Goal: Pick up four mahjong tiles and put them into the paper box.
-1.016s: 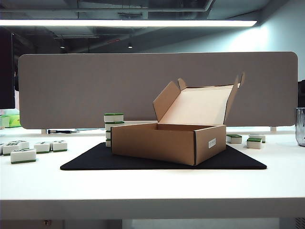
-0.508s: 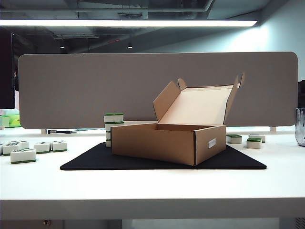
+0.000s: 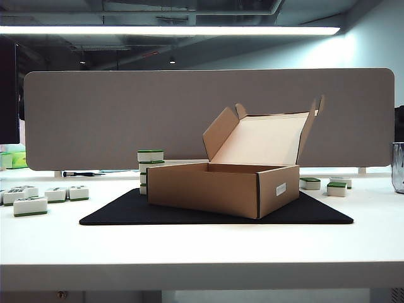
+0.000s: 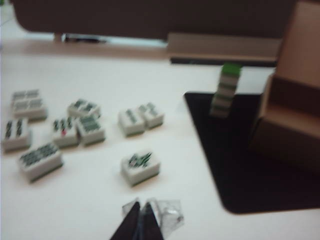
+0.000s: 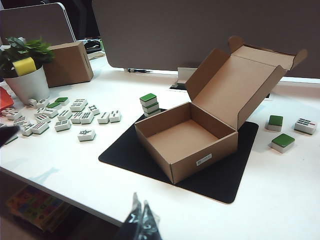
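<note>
Exterior view, left to right: loose mahjong tiles (image 3: 30,205) lie at the far left of the white worktop (image 3: 189,252); a stack of tiles (image 3: 150,165) stands at the back left edge of the black mat (image 3: 126,211), just behind the left corner of the paper box (image 3: 221,189); the box sits on the mat at frame centre, lid flap open and upright, white label on its right side wall; three more tiles (image 3: 336,188) lie right of the box, off the mat; grey partition (image 3: 95,120) across the back; neither arm shows in this view.

Left wrist view, blurred: left end effector (image 4: 141,220) at the bottom centre of the frame, fingertips pressed together, closed and holding nothing, above bare worktop; one tile (image 4: 140,166) lies just above it in the frame, the rest scattered to the left; the tile stack and box at the right.

Right wrist view: right end effector (image 5: 140,220) at the bottom centre, tips together, closed and empty, out past the near edge of the worktop; box interior empty; potted plant (image 5: 22,67) and a closed cardboard box (image 5: 67,62) at upper left; scattered tiles centre left; two green-backed tiles and one face-up tile at the right.
</note>
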